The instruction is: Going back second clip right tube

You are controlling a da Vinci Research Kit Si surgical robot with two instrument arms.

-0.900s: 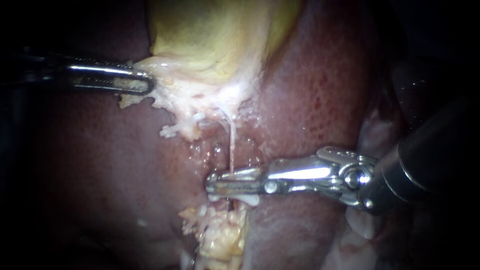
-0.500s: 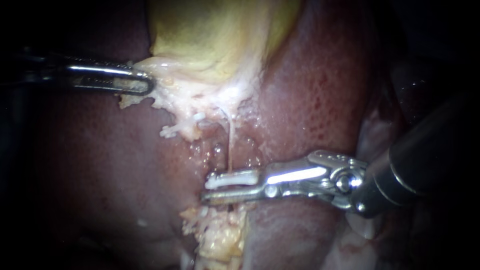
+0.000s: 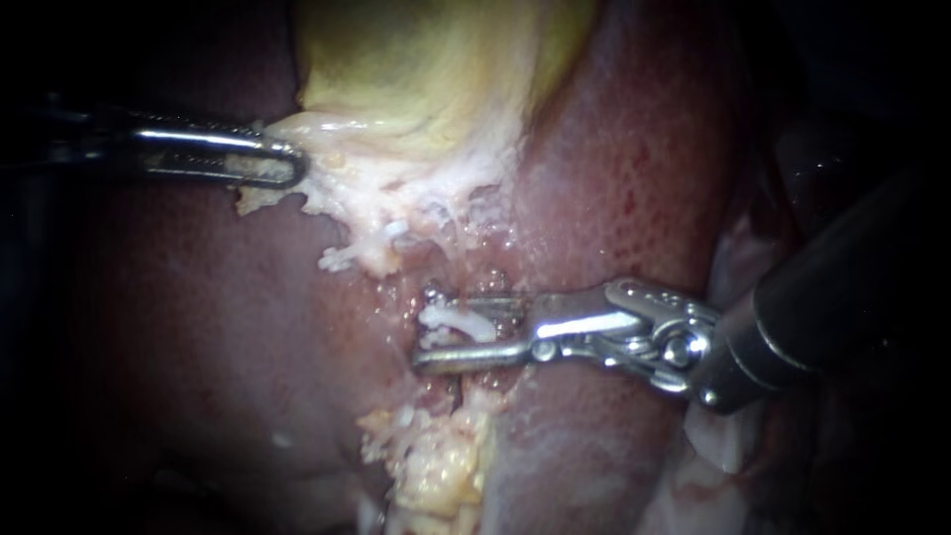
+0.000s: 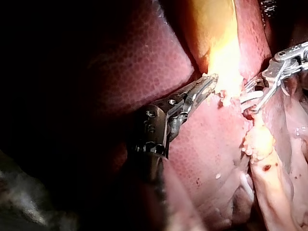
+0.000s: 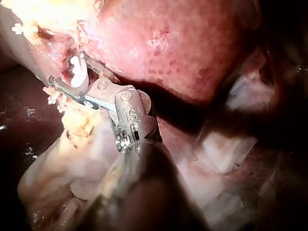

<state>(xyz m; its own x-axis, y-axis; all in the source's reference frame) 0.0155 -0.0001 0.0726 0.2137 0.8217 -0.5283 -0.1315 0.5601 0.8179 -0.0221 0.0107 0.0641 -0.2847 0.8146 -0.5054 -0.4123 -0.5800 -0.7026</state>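
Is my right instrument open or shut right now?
Open: on the right instrument the jaws stand apart, a white clip lying in the gap.

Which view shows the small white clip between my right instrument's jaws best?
The endoscope view: the small white clip lies side-on between the open jaws of the right instrument, unobstructed. The right wrist view shows it partly among wet tissue; in the left wrist view it is hard to tell from the jaws.

Endoscope view: light strongest at centre, on gallbladder (image 3: pixel 436 79) and wet liver (image 3: pixel 614 168); edges fall to black. Glare streaks along right instrument (image 3: pixel 426 327) metal. Left instrument (image 3: pixel 282 163) shaft lost in shadow. Left wrist view: gallbladder washed out by glare, surroundings mostly dark. Right wrist view brighter; foreground shaft dark, probably in shadow.
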